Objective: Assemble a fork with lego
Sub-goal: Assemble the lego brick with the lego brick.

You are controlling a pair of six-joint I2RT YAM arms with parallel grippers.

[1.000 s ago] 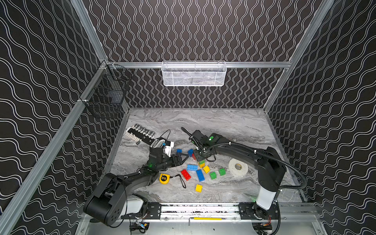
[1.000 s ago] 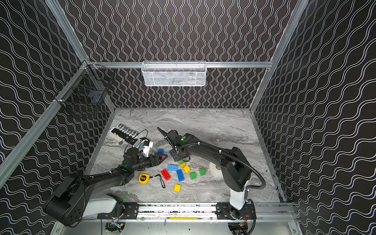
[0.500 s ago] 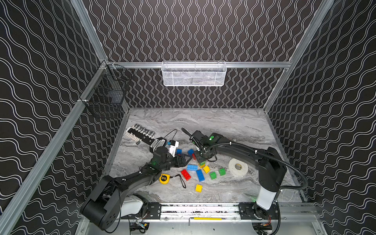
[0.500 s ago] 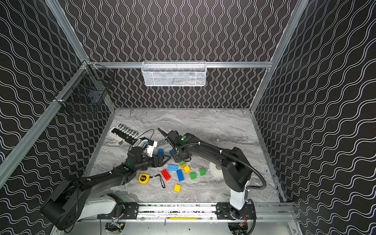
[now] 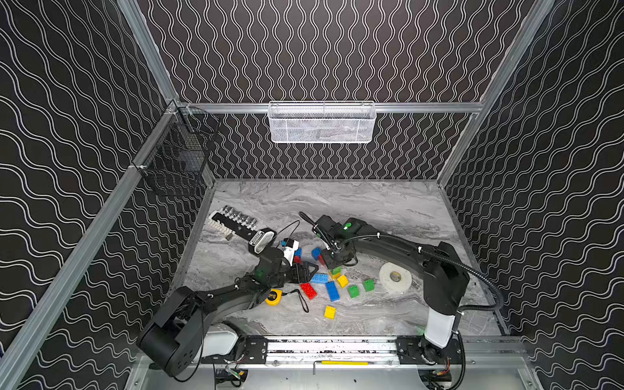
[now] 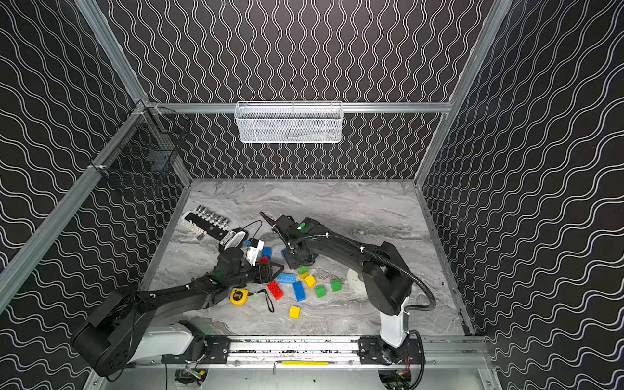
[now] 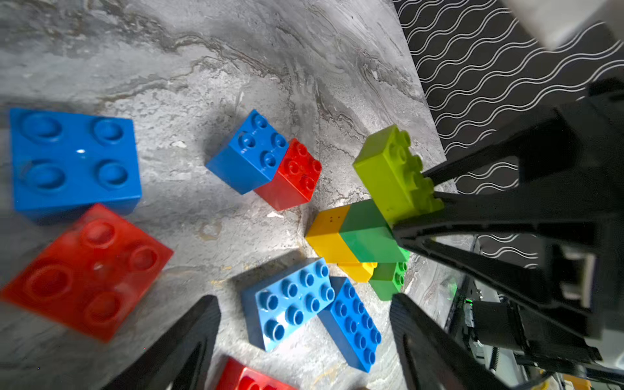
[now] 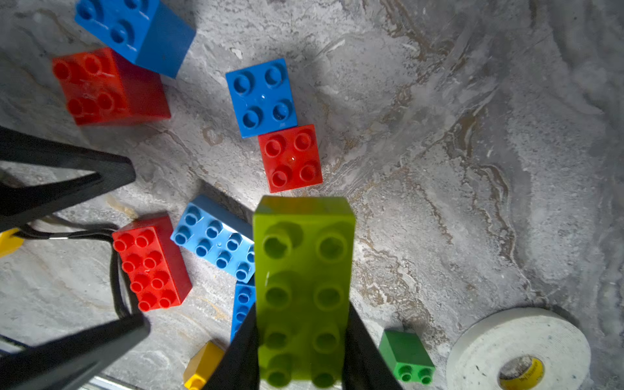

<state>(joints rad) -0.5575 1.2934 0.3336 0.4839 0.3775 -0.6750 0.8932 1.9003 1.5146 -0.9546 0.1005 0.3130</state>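
- Right gripper clamped on lime oblong brick, raised off the tabletop.
- Left gripper: jaws wide, empty, low over light-blue oblong brick.

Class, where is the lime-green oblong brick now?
Right wrist view: the lime-green brick is clamped in the right gripper, near the light-blue oblong brick and a red square brick.
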